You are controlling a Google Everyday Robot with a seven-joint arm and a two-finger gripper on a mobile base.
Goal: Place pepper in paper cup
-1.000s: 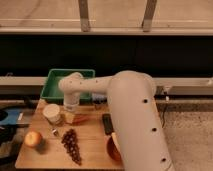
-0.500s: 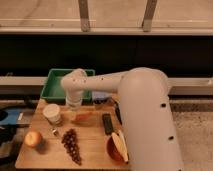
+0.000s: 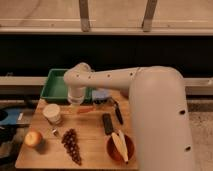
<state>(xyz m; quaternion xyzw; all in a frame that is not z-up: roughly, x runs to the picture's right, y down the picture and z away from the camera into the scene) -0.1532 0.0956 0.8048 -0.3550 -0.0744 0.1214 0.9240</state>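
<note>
My gripper (image 3: 76, 102) hangs from the white arm over the back left of the wooden table, just in front of the green tray. The orange-red pepper (image 3: 85, 109) shows right below and slightly right of the gripper, low over the table; whether it is held or lying there I cannot tell. The white paper cup (image 3: 52, 113) stands upright to the left of the gripper, a short gap away, and I see nothing in it.
A green tray (image 3: 57, 86) sits at the back left. An orange-yellow apple (image 3: 33, 138) and dark grapes (image 3: 71, 145) lie at the front left. A brown bowl (image 3: 111, 150) holds bananas (image 3: 120, 142). Black objects (image 3: 107, 123) lie mid-table. My arm (image 3: 160, 115) covers the right side.
The arm's bulky part has swung to the right, uncovering the middle of the table. The gripper has shifted slightly right and back, and stays beside the cup.
</note>
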